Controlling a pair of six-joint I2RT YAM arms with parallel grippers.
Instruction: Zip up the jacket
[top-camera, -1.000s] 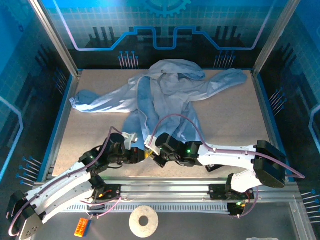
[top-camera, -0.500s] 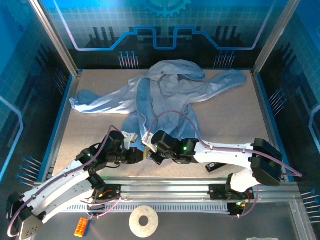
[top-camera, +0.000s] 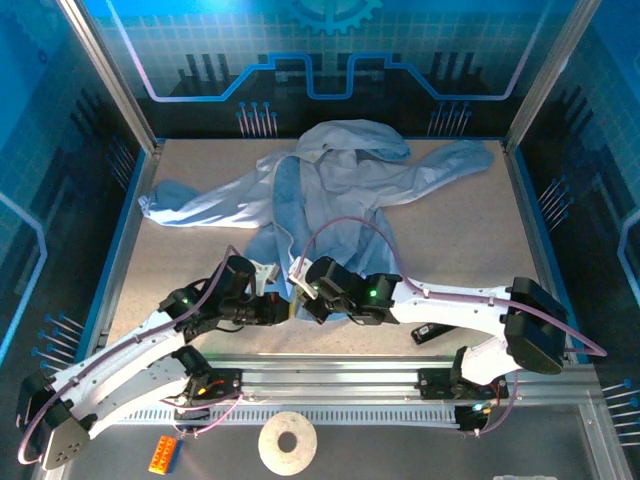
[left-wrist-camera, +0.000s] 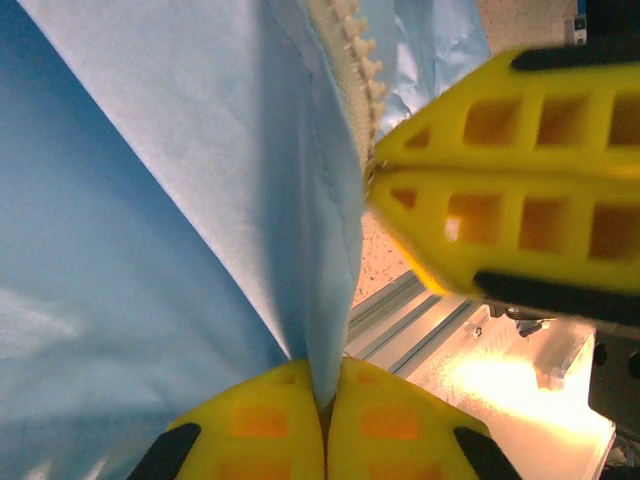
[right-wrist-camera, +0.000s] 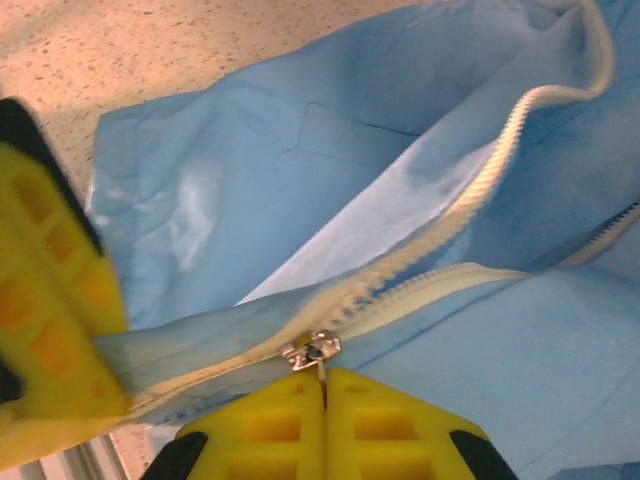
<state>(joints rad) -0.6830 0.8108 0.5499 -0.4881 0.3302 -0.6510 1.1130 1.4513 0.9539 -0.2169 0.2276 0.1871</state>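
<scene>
Jacket (top-camera: 340, 200) lengthwise near-far, hood (top-camera: 355, 135) pointing far.

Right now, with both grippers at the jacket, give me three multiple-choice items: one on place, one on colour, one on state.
1. The zipper slider sits: A at the hood; B at the right gripper; C on a sleeve.
2. The gripper fingers are: A red; B green; C yellow.
3. The left gripper is: A shut on the jacket; B open; C shut on a cable.

B: the slider meets its closed fingers.
C: both wrist views show yellow.
A: blue fabric is pinched between its fingers.
</scene>
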